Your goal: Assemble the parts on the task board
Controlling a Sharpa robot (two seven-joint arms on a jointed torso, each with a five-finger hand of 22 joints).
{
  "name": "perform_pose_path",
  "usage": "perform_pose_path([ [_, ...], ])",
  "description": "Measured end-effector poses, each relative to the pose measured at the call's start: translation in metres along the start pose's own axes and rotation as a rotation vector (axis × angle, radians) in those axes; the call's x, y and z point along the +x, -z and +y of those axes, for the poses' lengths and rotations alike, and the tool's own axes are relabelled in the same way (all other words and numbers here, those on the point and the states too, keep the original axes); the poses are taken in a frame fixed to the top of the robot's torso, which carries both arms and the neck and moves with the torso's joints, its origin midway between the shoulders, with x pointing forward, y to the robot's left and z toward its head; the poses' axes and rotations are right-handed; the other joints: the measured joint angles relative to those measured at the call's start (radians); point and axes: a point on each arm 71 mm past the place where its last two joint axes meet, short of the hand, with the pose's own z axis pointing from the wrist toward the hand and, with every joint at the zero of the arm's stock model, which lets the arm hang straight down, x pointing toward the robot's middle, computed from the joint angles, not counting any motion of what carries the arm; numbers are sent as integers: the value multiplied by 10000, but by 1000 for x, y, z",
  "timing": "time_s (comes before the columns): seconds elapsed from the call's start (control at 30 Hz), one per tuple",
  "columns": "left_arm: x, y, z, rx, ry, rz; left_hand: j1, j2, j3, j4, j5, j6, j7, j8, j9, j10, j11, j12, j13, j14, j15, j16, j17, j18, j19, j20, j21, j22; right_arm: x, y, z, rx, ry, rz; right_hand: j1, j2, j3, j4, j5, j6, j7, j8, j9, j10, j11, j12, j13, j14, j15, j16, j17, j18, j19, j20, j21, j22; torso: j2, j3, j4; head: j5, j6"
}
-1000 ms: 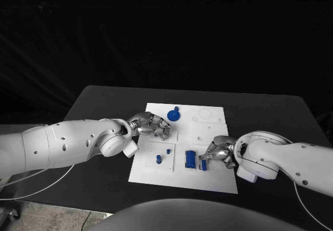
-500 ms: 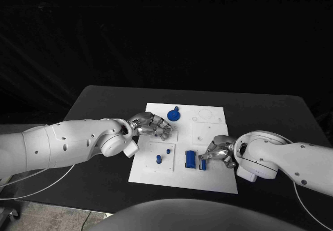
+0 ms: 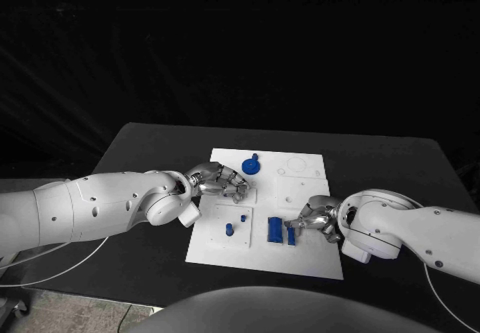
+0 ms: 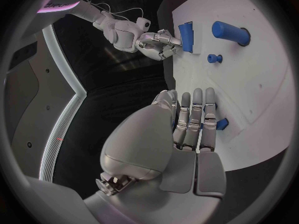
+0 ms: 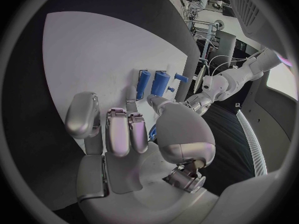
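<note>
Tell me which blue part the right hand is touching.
The right hand touches the narrow blue bar, the rightmost part on the board. The wider blue block lies just beside it, and the small peg and round disc lie apart from it.

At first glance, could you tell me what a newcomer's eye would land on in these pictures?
The white task board stands out mid-table against the black table. The two silver hands flank it: the left hand over its left edge, the right hand at its right side touching a slim blue part. A round blue part sits near the far edge.
</note>
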Motion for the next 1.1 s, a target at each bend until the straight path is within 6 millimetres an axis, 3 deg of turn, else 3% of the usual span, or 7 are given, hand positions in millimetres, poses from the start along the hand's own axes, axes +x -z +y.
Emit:
perform_pose_path([
  [0.1, 0, 0, 0, -15, 2, 11, 0, 0, 0, 0, 0, 0, 0, 0, 0, 0, 0, 0, -2, 0, 0, 0, 0, 0, 0, 0, 0, 9, 0, 1, 0, -23, -14, -77, -126, 25, -233, 233, 27, 0, 0, 30, -35, 0, 0, 0, 0, 0, 0, 0, 0, 0, 0, 0, 0, 0, 0, 0, -2, 5, 0],
  [0.33, 0, 0, 0, -37, 7, 39, 0, 0, 55, 3, 0, 0, 0, 0, 0, 37, 36, 0, -10, 0, 0, 0, 1, 0, 0, 0, 0, 16, -2, 3, -1, -94, -63, -308, -429, 13, -773, 773, -663, 0, 0, 137, -103, 0, 0, 0, 0, 0, 0, 0, -1, -1, 0, 0, 0, 0, 0, 0, -3, -1, 0],
  [0.6, 0, 0, 0, -52, 11, 65, 0, 0, 55, 3, 0, 0, 0, 0, 0, 73, 4, 0, -21, 37, 37, 0, 1, -1, 0, 0, 0, 35, -6, 11, -2, -348, -211, -794, -506, 93, -1044, 825, -804, 198, -90, 434, -49, 0, -1, 0, 0, 0, 0, 80, -1, 0, 0, 0, 97, 0, 0, 0, 1, 20, 0],
  [0.77, 0, 1, 1, -60, 15, 58, 0, 0, 55, 3, 0, 0, 0, 0, 0, 73, 3, 0, -20, 37, 37, 0, 1, 0, 0, 0, 39, 35, -22, 23, -2, -692, -368, -1498, -559, 201, -1115, 837, -802, 294, -187, 649, 58, -34, -40, 0, 0, 0, -1, 136, -2, 0, 80, -35, 322, 0, -1, 1, 0, 45, 0],
  [0.9, 0, 1, 1, -67, 16, 54, 0, 0, 55, 3, 0, 0, 0, 0, 0, 72, 3, 0, -20, 37, 37, 0, 1, -1, 0, 0, 39, 36, -37, 33, -2, -1030, -441, -2110, -151, 303, -1192, 640, -502, 326, -219, 837, 148, -23, -100, 0, 0, -14, -40, 195, -2, 1, 168, -92, 518, 0, -7, 1, -1, 16, 0],
  [1.0, 0, 1, 1, -64, 16, 65, 0, 0, 55, 3, 0, 0, 0, 0, 0, 72, 3, 0, -20, 37, 37, 0, 1, 0, 0, 0, 39, 43, -44, 38, -3, -1291, -392, -2446, 916, 51, -1054, -21, -197, 284, -260, 993, 267, 2, -148, 0, 0, 3, -77, 239, -2, 1, 203, -126, 612, 0, -11, -2, 1, -2, 0],
  [1.1, 0, 1, 1, -60, 16, 77, 0, 0, 55, 3, 0, 0, 0, 0, 0, 72, 3, 0, -19, 37, 37, 0, 1, 0, 0, 0, 39, 43, -44, 41, -2, -1550, -161, -2544, 1440, -159, -1124, -351, -375, 270, -274, 1196, 427, -16, -165, 0, 0, 3, -77, 239, -2, 0, 203, -126, 665, 0, -10, -2, 1, 5, 0],
])
